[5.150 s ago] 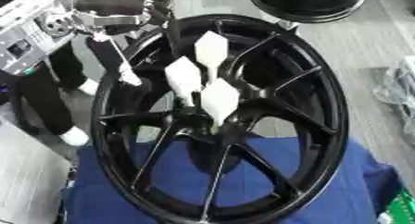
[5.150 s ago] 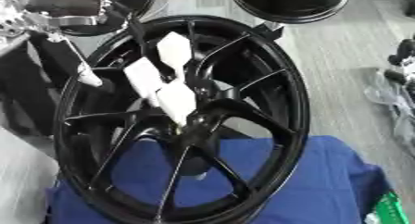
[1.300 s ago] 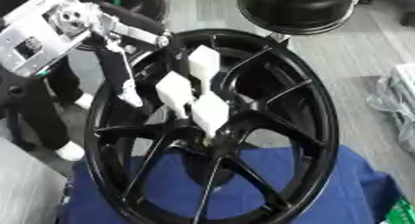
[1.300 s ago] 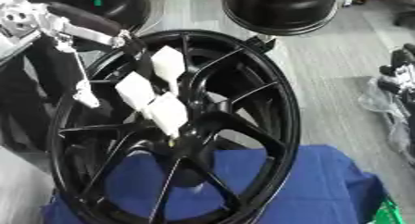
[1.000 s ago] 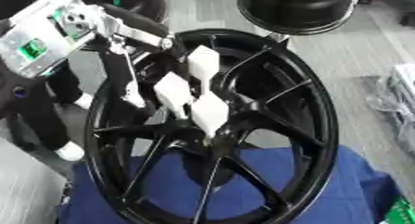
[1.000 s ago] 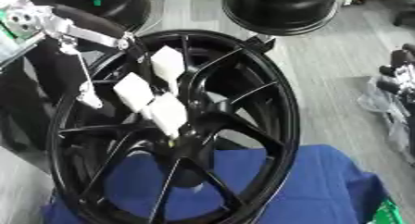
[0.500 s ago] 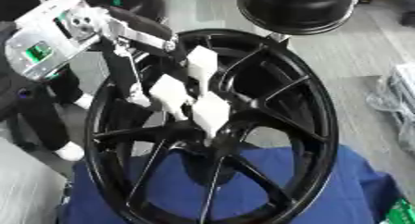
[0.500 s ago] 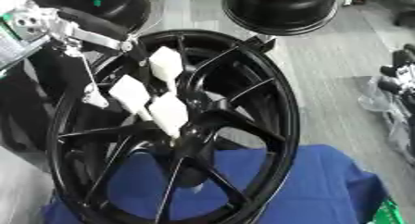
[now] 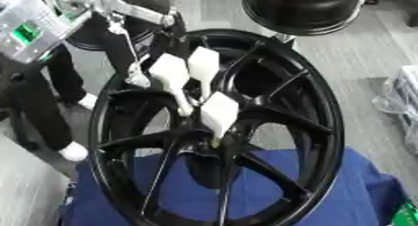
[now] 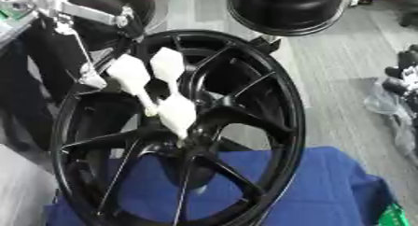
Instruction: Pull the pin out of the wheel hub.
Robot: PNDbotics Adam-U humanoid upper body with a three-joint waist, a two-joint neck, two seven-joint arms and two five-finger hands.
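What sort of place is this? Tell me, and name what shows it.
Probably a workshop or tyre bay. A large black spoked alloy wheel stands on a blue cloth over a grey plank floor, with two other round black wheel-like things behind it. The robot's left hand, white-tipped, reaches into the spokes.

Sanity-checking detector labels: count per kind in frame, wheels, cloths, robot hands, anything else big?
Spoked black wheel: 1
Black round objects behind it: 2
Blue cloth under the wheel: 1
Left hand, at the hub: 1
Total: 5
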